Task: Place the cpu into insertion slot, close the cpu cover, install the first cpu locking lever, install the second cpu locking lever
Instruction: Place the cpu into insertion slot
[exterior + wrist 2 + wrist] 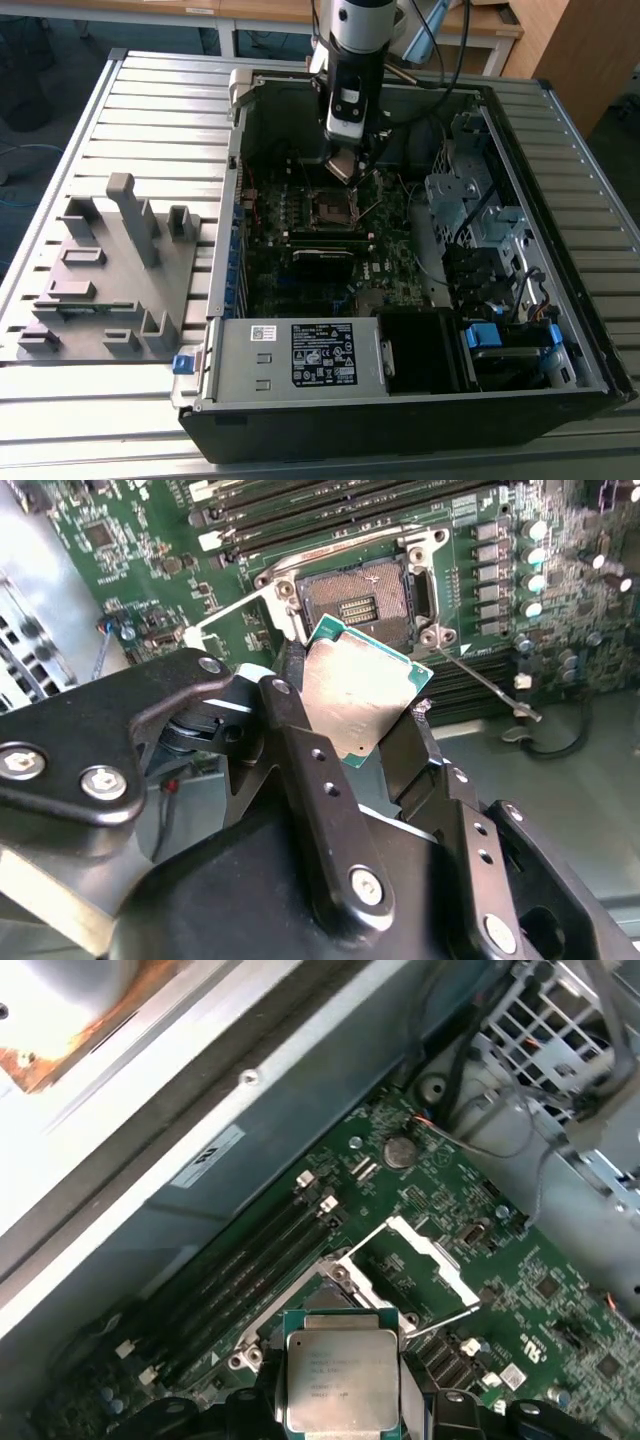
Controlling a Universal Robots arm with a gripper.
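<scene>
Claw (356, 702) clamped on the chip (368, 690) by two opposite edges; chip tilted, just above the bare socket (358, 604); cover plate (428, 1257) stands swung up

Silver cpu (365, 695) aslant above bare insertion slot (358, 605); cpu cover (430, 1255) open

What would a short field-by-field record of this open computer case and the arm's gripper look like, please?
gripper: black gripper, shut on the silver-grey square cpu
cpu position: held in the air near the dark square insertion slot, not seated
slot: empty, contacts exposed
cover: silvery metal cpu cover, raised open
lever: thin metal locking lever, sticking out from the slot's corner
setting: green motherboard inside a black computer case
</scene>
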